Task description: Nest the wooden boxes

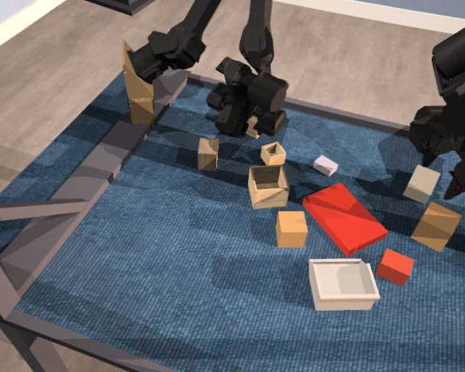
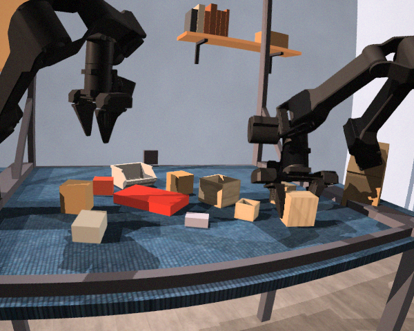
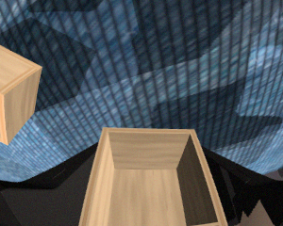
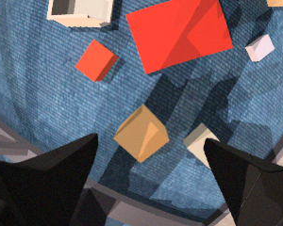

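Note:
My left gripper (image 1: 249, 129) is low over the far side of the mat, closed around a small open wooden box (image 3: 151, 191) whose open side faces the wrist camera; the box is plainly seen in front of the fingers in the exterior view (image 2: 288, 187). A light wooden box (image 1: 207, 153) stands just beside it (image 2: 299, 208). A tiny open box (image 1: 273, 153) and a darker, bigger open box (image 1: 268, 186) sit upright mid-mat. A closed-looking tan box (image 1: 291, 228) stands in front of them. My right gripper (image 2: 94, 133) is open and empty, high above the mat.
A flat red block (image 1: 344, 218), a small red block (image 1: 394, 266), a white open tray (image 1: 342, 283), a lavender block (image 1: 325, 165), a beige block (image 1: 421, 184) and a brown box (image 1: 435, 225) lie on the right arm's side. A tall wooden piece (image 1: 139, 91) stands at the far corner.

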`<state>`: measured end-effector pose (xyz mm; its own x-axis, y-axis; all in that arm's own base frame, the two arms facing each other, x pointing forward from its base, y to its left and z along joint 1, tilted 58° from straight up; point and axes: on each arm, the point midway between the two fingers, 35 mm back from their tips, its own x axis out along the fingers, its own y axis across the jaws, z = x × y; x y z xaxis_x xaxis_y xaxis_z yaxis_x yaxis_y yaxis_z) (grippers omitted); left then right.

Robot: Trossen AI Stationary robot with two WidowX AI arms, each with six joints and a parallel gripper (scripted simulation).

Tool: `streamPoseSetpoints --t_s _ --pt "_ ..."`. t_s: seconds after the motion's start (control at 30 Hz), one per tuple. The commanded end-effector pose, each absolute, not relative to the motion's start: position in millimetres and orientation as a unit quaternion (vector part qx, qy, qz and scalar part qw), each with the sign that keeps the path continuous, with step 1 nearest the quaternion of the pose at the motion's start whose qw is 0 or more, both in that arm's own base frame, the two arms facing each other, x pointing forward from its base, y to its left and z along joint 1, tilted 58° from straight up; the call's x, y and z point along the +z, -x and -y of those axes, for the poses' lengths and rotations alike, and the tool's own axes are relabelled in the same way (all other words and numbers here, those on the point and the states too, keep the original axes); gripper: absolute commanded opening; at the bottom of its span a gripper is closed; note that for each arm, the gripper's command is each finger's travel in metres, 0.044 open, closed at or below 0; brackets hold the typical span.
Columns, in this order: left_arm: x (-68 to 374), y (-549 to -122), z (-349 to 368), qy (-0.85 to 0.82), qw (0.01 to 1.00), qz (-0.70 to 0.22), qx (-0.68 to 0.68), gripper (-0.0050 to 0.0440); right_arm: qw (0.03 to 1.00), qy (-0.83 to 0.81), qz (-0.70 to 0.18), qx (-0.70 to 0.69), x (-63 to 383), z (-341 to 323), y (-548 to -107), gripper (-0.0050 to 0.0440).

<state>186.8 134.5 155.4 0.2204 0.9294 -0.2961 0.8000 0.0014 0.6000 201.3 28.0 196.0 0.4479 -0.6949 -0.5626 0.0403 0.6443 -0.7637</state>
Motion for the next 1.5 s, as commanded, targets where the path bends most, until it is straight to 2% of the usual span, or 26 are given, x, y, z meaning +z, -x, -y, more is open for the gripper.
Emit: streamPoseSetpoints --t_s 0.0,0.4,0.6,1.1,1.47 --pt "165.3 -184.7 -127.4 -0.698 0.352 -0.615 0.102 -0.0001 0.777 0.349 -0.468 -0.237 197.7 -28.3 -202.1 0.04" --pt "146.7 -183.6 -115.9 -0.698 0.35 -0.617 0.099 -0.0005 0.777 0.349 -0.468 -0.237 197.7 -28.3 -202.1 0.04" --pt "142.6 -183.4 -113.9 -0.697 0.352 -0.616 0.099 -0.005 0.777 0.349 -0.468 -0.237 197.7 -28.3 -202.1 0.04" --pt "131.7 -189.6 -128.8 -0.697 0.352 -0.617 0.098 -0.005 0.777 0.349 -0.468 -0.237 197.7 -28.3 -202.1 0.04" --pt "142.9 -183.2 -123.7 -0.702 0.394 -0.591 0.051 -0.005 0.777 0.349 -0.468 -0.237 197.7 -28.3 -202.1 0.04"
